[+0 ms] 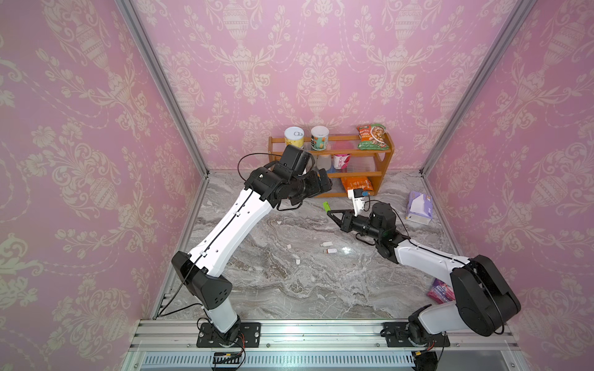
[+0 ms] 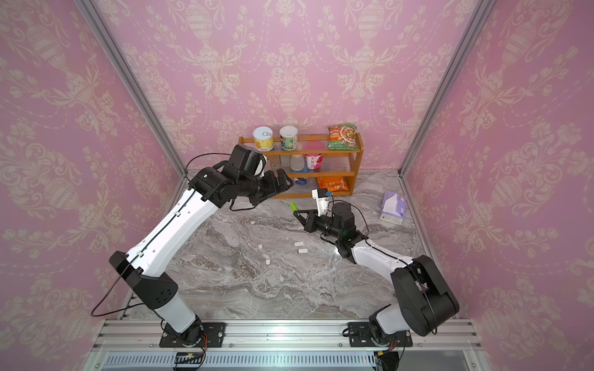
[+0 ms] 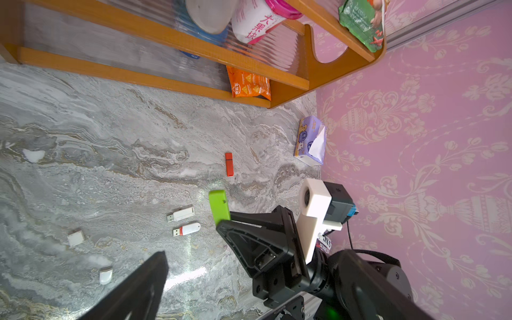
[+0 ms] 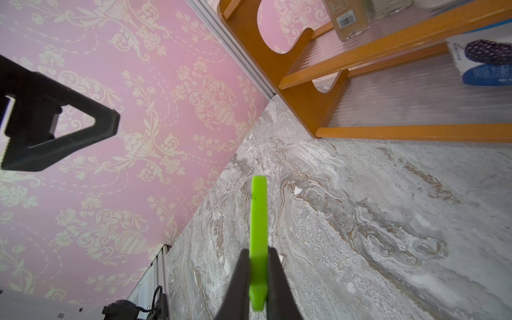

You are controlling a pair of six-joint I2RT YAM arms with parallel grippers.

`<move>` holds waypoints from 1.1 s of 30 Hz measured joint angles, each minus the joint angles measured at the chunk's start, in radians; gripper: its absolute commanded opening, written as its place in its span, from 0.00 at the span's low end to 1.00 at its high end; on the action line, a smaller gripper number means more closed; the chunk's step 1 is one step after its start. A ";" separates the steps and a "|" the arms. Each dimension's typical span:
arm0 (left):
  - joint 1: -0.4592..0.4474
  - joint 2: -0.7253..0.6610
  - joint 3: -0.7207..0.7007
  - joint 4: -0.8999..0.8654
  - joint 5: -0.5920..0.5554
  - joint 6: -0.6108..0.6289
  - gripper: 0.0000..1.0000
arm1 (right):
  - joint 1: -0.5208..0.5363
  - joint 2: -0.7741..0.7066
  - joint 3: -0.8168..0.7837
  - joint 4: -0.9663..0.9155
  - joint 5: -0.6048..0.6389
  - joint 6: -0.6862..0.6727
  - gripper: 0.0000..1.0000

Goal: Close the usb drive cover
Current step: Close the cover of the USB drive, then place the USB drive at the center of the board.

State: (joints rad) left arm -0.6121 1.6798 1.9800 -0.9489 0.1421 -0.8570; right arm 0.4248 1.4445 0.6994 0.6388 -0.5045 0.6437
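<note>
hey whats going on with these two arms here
The right gripper is shut on a bright green plastic USB drive, holding it above the grey marble table. The left gripper hangs open near the wooden shelf, touching nothing. Two white USB drives lie uncapped on the table, their white caps apart from them.

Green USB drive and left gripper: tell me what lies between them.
Nothing. Only open air separates the left gripper from the green USB drive, which the right gripper holds. Both top views and the right wrist view show it.
</note>
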 measured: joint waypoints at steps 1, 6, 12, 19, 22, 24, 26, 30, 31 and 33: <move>0.012 -0.019 -0.010 0.000 -0.010 0.005 0.99 | -0.010 0.001 -0.015 -0.002 0.011 0.014 0.00; 0.076 -0.108 -0.098 0.016 -0.023 0.011 0.99 | -0.089 0.050 -0.076 0.000 0.052 0.096 0.00; 0.113 -0.130 -0.208 0.048 -0.013 0.011 0.99 | -0.144 0.214 -0.076 0.075 0.060 0.235 0.00; 0.134 -0.134 -0.269 0.080 0.009 0.011 0.99 | -0.148 0.408 -0.106 0.240 0.084 0.408 0.00; 0.141 -0.141 -0.280 0.085 0.010 0.011 0.99 | -0.144 0.416 -0.105 0.241 0.100 0.431 0.00; 0.149 -0.144 -0.283 0.089 0.011 0.011 0.99 | -0.139 0.408 -0.098 0.228 0.115 0.432 0.01; 0.158 -0.146 -0.289 0.097 0.014 0.011 0.99 | -0.134 0.399 -0.088 0.201 0.129 0.431 0.05; 0.171 -0.147 -0.311 0.111 0.031 0.010 0.99 | -0.129 0.388 -0.057 0.102 0.164 0.431 0.11; 0.173 -0.147 -0.315 0.113 0.035 0.010 0.99 | -0.130 0.386 -0.055 0.079 0.173 0.431 0.10; 0.178 -0.147 -0.321 0.116 0.040 0.010 0.99 | -0.129 0.385 -0.054 0.040 0.189 0.431 0.10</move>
State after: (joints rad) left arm -0.4339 1.5330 1.6592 -0.8330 0.1818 -0.8467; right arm 0.2955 1.8294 0.6453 0.6785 -0.3153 1.0744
